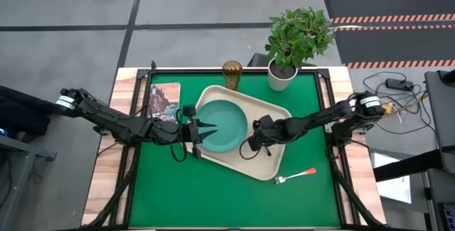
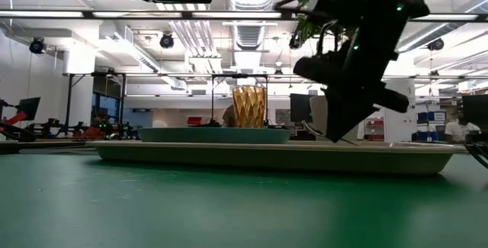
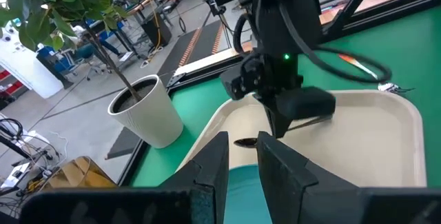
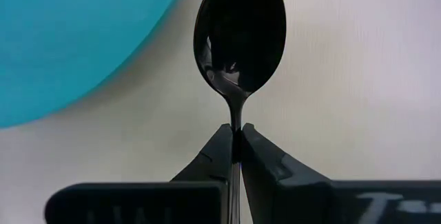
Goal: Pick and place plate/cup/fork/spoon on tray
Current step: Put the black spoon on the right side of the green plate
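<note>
The teal plate (image 1: 224, 124) lies on the left part of the cream tray (image 1: 274, 114), and it also shows in the low view (image 2: 213, 135). My left gripper (image 1: 211, 129) hovers over the plate's left edge, fingers a little apart (image 3: 242, 158) and holding nothing. My right gripper (image 1: 249, 144) is shut on the dark spoon (image 4: 240, 31) over the tray, just right of the plate. The amber cup (image 1: 232, 74) stands on the mat beyond the tray's far edge. The red-handled fork (image 1: 295, 175) lies on the green mat near the tray's near right corner. My right gripper pinches the spoon's thin handle just behind the bowl (image 4: 236, 122) between its two fingertips. The fingers slant down from the table's right and lie along the spoon. The bowl (image 3: 244, 143) sticks out ahead toward the plate, low over the tray; whether it touches the tray I cannot tell.
A white pot (image 1: 282, 76) with a leafy plant stands at the mat's far right, next to the cup. A picture-covered book (image 1: 165, 101) lies at the far left. The tray's right half is bare. Green mat lies open on the near side.
</note>
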Controlling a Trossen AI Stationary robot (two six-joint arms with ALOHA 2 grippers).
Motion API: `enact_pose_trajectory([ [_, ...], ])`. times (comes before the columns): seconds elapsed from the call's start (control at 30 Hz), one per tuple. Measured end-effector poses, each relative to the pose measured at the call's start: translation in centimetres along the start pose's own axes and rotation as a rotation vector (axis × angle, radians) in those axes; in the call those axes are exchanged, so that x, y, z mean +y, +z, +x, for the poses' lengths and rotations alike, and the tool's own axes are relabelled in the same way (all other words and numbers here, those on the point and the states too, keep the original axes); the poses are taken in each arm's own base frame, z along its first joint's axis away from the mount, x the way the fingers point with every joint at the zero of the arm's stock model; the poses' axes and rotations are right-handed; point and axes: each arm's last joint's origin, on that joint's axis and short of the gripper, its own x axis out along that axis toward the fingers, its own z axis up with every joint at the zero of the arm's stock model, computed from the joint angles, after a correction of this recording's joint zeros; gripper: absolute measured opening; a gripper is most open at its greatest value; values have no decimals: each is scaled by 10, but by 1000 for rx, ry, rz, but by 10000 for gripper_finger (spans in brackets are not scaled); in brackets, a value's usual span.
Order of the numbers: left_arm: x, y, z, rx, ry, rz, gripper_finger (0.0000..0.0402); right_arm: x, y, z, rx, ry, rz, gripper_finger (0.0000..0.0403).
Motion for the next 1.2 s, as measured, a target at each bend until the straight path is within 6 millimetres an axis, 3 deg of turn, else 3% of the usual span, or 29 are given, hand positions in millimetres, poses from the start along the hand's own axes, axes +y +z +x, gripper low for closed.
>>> enact_pose_trajectory([
  [0.17, 0, 0, 0, 0, 0, 0, 59, 6, 3, 5, -25, -82, -52, 26],
  [0.4, 0, 0, 0, 1, 0, 0, 59, 10, 6, 5, -27, -141, -99, 78],
  [0.63, 0, 0, 0, 0, 0, -1, 59, 6, 9, -19, -4, -159, -226, 112],
  [0.8, 0, 0, 0, -2, 0, -3, 59, 0, -7, -37, -26, -110, -379, 82],
  [0.97, 0, 1, 0, -11, 3, -12, 59, -7, -34, -51, -234, -19, -476, 31],
  [1.1, 1, 3, 0, -25, 6, -44, 59, -12, -52, -50, -353, 151, -628, 11],
  [1.2, 1, 3, 0, -27, 7, -47, 59, -21, -55, -48, -397, 159, -785, 9],
])
